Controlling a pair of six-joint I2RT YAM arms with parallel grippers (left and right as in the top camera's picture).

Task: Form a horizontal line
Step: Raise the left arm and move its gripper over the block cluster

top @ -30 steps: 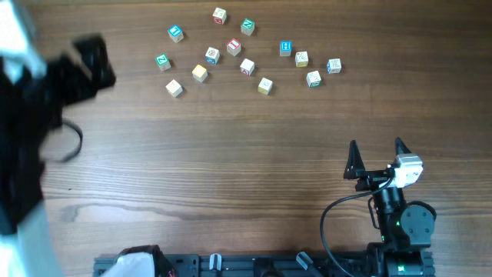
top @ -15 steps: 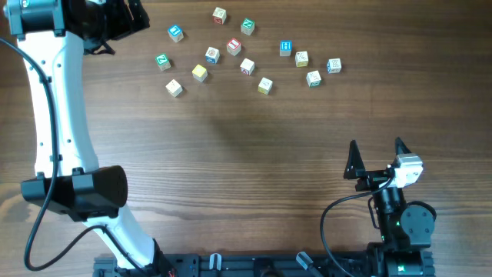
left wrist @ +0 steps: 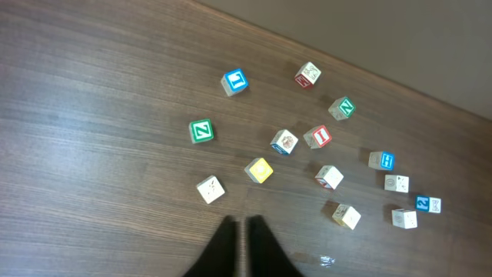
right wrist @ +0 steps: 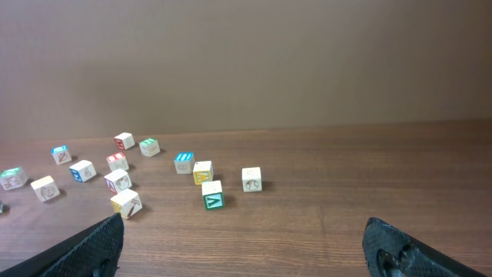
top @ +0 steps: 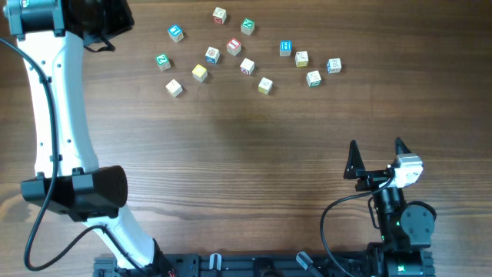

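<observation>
1. 14 letter cubes (top: 247, 67) lie loose on the far part of the wooden worktop (top: 231, 169). They form no row: each one stands apart from its neighbours, and no 2 sit edge to edge.
2. In the overhead view the scatter is wider than it is deep, so its long axis runs left to right. It reaches from the green Z cube (top: 162, 61) at the left end to a blue-and-white cube (top: 334, 66) at the right end. It is several cubes deep, not single file.
3. The cubes are turned at differing angles, with few edges square to the worktop's sides.
4. The near edge of the scatter is marked by a white cube (top: 174, 88), a yellow cube (top: 200, 73) and a cream cube (top: 265, 85). The far edge is marked by a cream-and-red cube (top: 219, 15) and a second green cube (top: 247, 26).
5. The left tool (left wrist: 243, 223) is clenched, its 2 fingers pressed together with only a thin seam between them and nothing held. In the overhead view it sits at the far left corner, to the left of the cubes and clear of all of them. In its wrist view the tip points toward the white and yellow cubes.
6. The right tool (top: 376, 146) is released, its jaws spread wide and empty. It sits near the front edge on the right side, well apart from the cubes, and its wrist view faces them across bare wood.
</observation>
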